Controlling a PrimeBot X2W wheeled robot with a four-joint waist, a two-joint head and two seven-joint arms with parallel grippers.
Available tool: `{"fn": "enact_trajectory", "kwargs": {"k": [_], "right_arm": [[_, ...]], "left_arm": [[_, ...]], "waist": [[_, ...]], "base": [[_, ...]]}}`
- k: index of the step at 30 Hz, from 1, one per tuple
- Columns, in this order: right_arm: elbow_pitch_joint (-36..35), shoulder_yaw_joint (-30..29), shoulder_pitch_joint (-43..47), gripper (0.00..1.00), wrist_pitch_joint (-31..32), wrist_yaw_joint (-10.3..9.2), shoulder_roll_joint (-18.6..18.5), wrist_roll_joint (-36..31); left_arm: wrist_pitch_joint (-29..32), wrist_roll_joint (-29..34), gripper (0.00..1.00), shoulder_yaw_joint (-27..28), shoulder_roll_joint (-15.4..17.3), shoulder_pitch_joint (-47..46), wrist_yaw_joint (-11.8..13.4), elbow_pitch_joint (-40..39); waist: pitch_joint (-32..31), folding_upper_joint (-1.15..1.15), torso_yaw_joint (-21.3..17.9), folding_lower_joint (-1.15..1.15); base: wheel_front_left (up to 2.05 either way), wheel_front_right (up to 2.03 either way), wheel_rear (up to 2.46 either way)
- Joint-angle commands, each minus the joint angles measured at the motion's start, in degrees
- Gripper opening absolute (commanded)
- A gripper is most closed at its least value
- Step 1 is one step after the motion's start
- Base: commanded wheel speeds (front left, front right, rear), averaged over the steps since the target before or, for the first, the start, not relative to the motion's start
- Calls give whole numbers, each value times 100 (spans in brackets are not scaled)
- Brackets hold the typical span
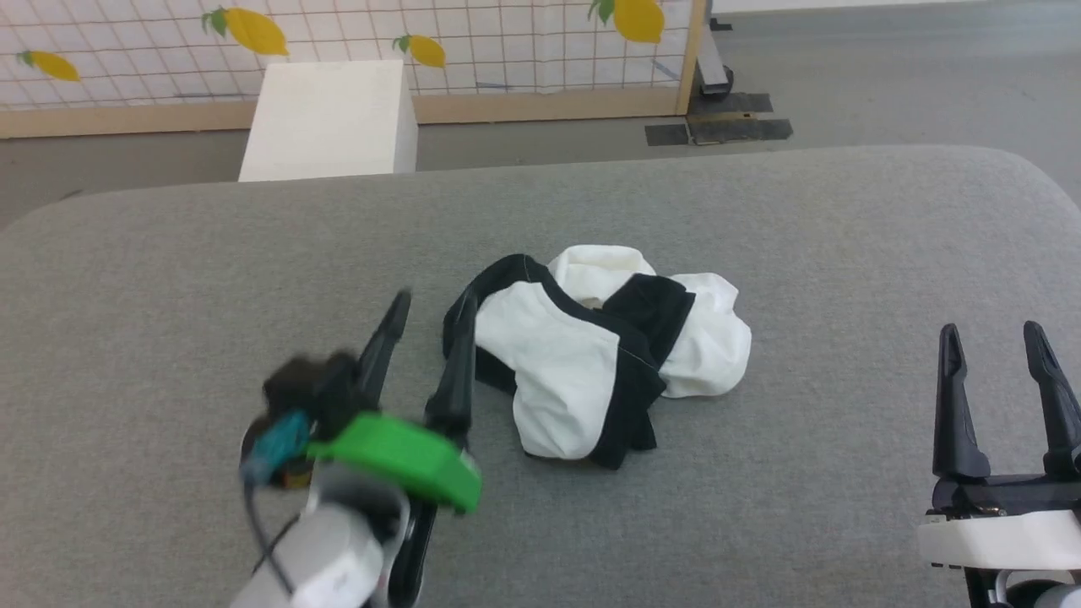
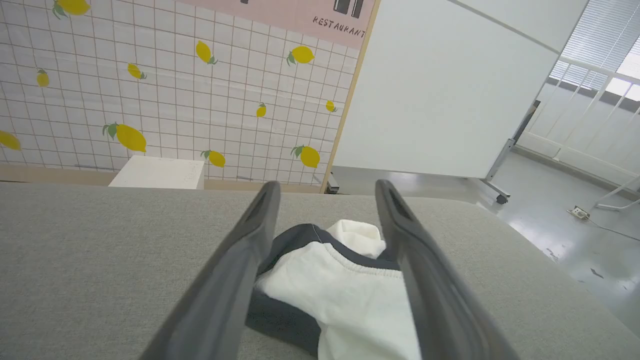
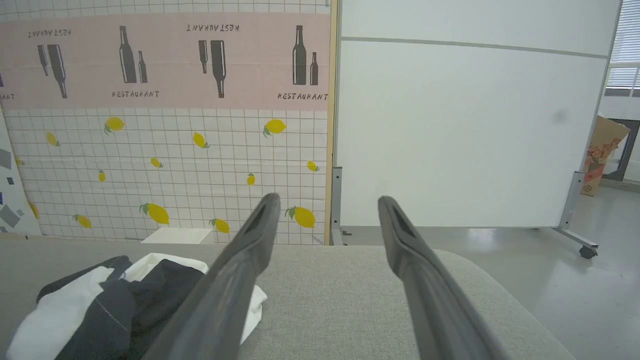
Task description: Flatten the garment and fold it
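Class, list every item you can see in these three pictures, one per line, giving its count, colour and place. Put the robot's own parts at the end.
garment: one, white with black parts, crumpled at the middle of the table
table: one, grey cloth top, under the garment
white block: one, white, on the floor beyond the table's far edge
wall panel: one, white tiles with yellow lemons, behind the white block
board: one, white, on wheels, right of the wall panel
cardboard box: one, brown, past the board's right end
left pincer: one, dark fingers, open, at the garment's left edge
right pincer: one, dark fingers, open, over bare table right of the garment
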Motion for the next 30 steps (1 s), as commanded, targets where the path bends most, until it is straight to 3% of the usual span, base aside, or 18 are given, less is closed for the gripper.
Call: {"fn": "enact_trajectory", "kwargs": {"k": [1,6,11,20,26,30], "right_arm": [[-37,-1,66,100,-2,-10,5,-39],[-65,39,96,100,24,-10,5,-27],[-6,115,131,100,49,-10,5,27],[44,292,-146,100,283,-10,5,170],[144,624,-963,100,1207,-10,-122,622],[338,896,-1535,100,2186,-10,-534,1028]], "left_arm": [[-79,44,100,52,95,254,115,-139],[-478,476,100,269,370,1133,612,-630],[-602,978,100,405,418,1726,803,-642],[-612,1429,100,775,78,1713,580,-805],[-613,1618,100,929,-172,1643,395,-808],[-613,1716,100,992,-368,1582,263,-742]], "waist": [[-12,0,43,0],[41,0,103,0],[107,0,207,0],[304,0,387,0],[583,0,505,0],[824,0,624,0]], "base": [[0,0,0],[0,0,0],[0,0,0],[0,0,0],[0,0,0],[0,0,0]]}}
